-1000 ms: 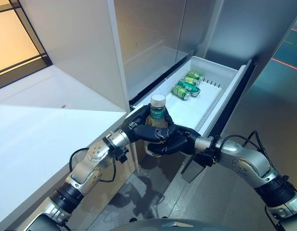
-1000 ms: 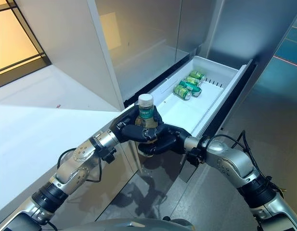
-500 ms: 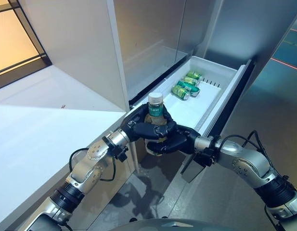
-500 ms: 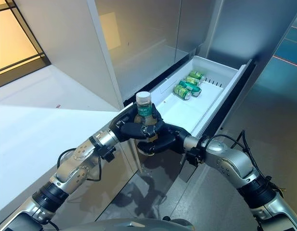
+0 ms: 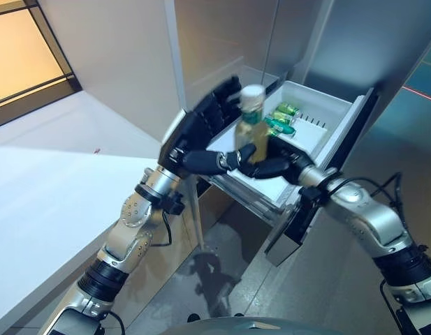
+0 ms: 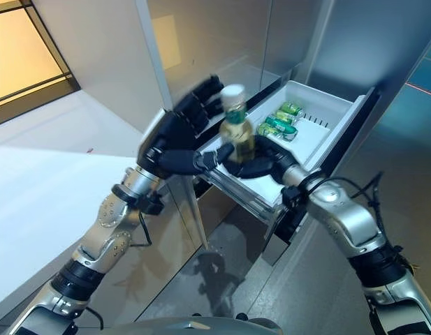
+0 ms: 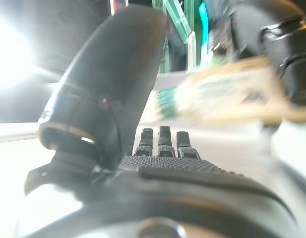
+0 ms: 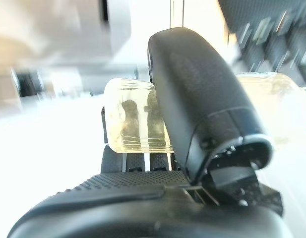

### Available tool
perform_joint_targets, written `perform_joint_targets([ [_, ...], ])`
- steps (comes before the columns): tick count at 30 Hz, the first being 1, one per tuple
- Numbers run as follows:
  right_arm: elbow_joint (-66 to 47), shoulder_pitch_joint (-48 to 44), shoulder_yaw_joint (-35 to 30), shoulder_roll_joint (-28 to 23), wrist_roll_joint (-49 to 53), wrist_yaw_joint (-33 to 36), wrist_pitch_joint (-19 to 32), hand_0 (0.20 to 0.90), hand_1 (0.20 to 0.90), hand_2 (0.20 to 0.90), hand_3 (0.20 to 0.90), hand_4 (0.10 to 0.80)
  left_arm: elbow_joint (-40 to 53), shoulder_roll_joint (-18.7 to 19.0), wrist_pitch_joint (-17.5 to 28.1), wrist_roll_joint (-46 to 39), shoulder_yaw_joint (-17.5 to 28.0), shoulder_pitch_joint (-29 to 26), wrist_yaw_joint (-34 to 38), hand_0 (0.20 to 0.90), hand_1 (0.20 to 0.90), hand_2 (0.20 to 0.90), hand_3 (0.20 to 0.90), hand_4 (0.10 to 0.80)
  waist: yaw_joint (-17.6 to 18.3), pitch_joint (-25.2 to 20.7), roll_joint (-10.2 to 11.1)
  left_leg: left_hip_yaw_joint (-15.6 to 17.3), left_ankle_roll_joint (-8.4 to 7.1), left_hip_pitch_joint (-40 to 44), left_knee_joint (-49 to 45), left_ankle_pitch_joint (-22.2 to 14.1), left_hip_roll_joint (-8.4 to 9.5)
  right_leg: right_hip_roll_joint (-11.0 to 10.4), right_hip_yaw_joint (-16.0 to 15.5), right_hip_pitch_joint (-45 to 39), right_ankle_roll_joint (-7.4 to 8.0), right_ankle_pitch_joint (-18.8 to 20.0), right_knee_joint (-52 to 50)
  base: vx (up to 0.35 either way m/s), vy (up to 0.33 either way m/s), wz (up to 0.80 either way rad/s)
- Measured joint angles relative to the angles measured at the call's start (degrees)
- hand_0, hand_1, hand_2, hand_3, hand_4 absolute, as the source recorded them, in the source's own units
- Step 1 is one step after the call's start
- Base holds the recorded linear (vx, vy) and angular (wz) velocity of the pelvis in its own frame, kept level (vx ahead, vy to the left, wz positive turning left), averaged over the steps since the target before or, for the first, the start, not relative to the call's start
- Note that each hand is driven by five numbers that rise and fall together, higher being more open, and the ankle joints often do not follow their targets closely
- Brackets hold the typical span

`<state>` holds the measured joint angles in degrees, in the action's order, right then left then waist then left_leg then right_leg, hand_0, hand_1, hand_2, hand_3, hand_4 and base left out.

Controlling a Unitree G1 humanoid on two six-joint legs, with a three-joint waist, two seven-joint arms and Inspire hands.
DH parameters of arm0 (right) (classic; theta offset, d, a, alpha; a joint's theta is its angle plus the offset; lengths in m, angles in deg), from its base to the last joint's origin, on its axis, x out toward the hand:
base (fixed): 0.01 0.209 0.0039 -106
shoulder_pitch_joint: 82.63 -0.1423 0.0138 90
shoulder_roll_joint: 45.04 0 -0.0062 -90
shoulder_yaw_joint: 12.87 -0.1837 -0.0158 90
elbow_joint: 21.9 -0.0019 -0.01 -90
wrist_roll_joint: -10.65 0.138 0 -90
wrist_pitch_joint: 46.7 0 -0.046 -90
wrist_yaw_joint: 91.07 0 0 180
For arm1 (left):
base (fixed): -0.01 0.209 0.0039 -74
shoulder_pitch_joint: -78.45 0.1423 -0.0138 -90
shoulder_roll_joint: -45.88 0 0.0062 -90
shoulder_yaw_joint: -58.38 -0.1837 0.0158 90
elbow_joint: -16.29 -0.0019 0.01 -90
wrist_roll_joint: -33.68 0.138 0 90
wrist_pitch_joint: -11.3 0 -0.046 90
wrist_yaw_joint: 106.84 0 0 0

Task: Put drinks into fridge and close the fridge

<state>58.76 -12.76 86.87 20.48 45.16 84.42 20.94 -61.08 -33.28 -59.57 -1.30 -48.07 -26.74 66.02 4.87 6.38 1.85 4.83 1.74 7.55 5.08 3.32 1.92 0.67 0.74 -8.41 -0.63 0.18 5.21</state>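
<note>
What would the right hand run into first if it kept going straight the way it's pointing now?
Probably the left hand, open just past the bottle that the right hand holds; depth is unclear.

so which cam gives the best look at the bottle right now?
The right eye view: the bottle shows from white cap to base, upright over the open drawer, the right hand curled round it. The left eye view is similar, blurrier. The right wrist view shows only its clear base; the left wrist view shows a smear.
</note>
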Motion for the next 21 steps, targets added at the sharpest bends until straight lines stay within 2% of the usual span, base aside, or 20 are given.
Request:
perform_joint_targets([
  [4, 3.2, -1.1, -2.3, -0.4, -2.4, 2.5, 1.6, 0.3, 0.3, 0.3, 0.2, 0.1, 0.1, 0.0, 1.2, 1.3, 2.4, -1.4, 2.5, 0.9, 0.9, 0.9, 0.9, 0.8, -0.3, 0.1, 0.2, -0.3, 0.0, -0.2, 0.0, 0.0, 0.01, 0.0, -0.3, 0.0, 0.0, 0.0, 0.0, 0.002, -0.004, 0.03],
  [9, 6.1, -1.2, -2.3, -0.5, -4.2, 3.4, 2.8, 0.3, 0.3, 0.3, 0.2, 0.1, -0.2, -0.3, 0.7, 1.2, 2.4, -1.4, 2.7, 0.9, 0.9, 0.9, 0.9, 0.8, -1.0, 1.0, 0.4, -1.4, 0.07, -0.3, 0.0, 0.1, 0.08, 0.0, -1.6, -0.3, 0.0, 0.0, 0.0, 0.009, 0.004, 0.09],
  [13, 12.2, -2.8, -2.2, -0.5, -4.2, 4.6, 3.1, 0.3, 0.3, 0.3, 0.2, 0.1, -1.6, -1.7, -3.2, -3.6, 2.5, -1.0, -1.4, 0.9, 0.9, 0.9, 0.9, 0.8, -2.1, 1.2, 0.3, -2.7, 0.09, -0.3, 0.0, 0.3, 0.22, -0.1, -2.8, -0.8, 0.07, -0.1, 0.0, 0.017, 0.003, 0.18],
  [15, 15.9, -4.8, -2.2, -1.1, -4.1, 5.6, 3.1, 0.3, 0.3, 0.3, 0.2, 0.1, -3.1, -1.9, -7.8, -7.7, 2.2, 0.0, -5.4, 0.9, 0.9, 0.9, 0.9, 0.8, -2.8, 1.6, 0.1, -3.4, 0.08, -0.3, 0.0, 0.5, 0.34, -0.2, -3.3, -1.0, 0.18, -0.2, 0.0, 0.02, 0.012, 0.19],
  [16, 19.3, -6.6, -2.1, -1.7, -4.1, 5.7, 3.1, 0.3, 0.3, 0.3, 0.2, 0.1, -4.2, -1.9, -12.7, -11.9, 1.9, 1.7, -8.9, 0.9, 0.9, 0.9, 0.9, 0.8, -3.6, 1.8, -0.2, -3.5, 0.06, -0.3, 0.0, 0.6, 0.35, -0.2, -3.7, -1.1, 0.18, -0.2, 0.0, 0.02, 0.025, 0.1],
  [21, 33.5, -14.3, 0.7, -4.6, -3.9, 6.0, 4.4, 0.3, 0.3, 0.3, 0.2, 0.1, -13.5, -1.8, -28.1, -22.3, -4.0, 9.5, -15.7, 0.9, 0.9, 0.9, 0.9, 0.8, -4.9, 2.2, -0.9, -5.2, 0.05, -0.9, 0.0, 1.0, 0.46, -0.3, -5.5, -1.1, 0.2, -0.2, 0.1, 0.037, 0.031, 0.17],
])
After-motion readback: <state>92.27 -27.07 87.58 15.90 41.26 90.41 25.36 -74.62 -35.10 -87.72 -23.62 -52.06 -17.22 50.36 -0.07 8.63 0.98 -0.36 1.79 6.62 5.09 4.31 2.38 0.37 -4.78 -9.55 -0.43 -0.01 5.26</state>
